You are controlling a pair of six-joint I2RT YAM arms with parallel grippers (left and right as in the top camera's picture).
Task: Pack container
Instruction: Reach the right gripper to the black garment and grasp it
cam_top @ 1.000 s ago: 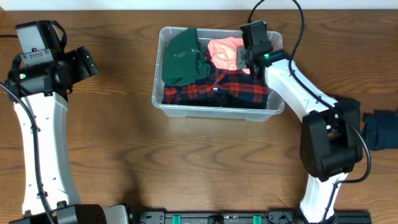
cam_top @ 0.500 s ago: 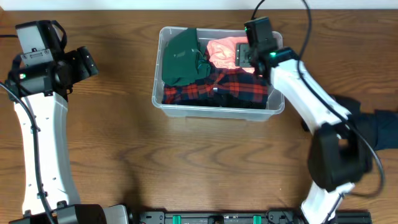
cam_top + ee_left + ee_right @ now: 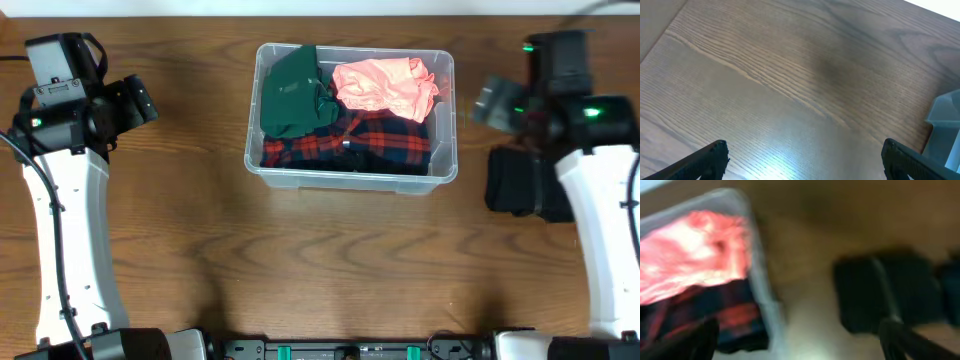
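Right gripper (image 3: 487,103) out — three garments (image 3: 385,86) inside.

Your wooden table (image 3: 330,260) carries three things. The clear container (image 3: 350,180) stands on it just to the left of your right pincer (image 3: 488,104) and well to the right of your left pincer (image 3: 146,100). A dark garment (image 3: 515,182) lies flat on the wood just nearer the arm's base than the right pincer, close beside the container's right wall but apart from it
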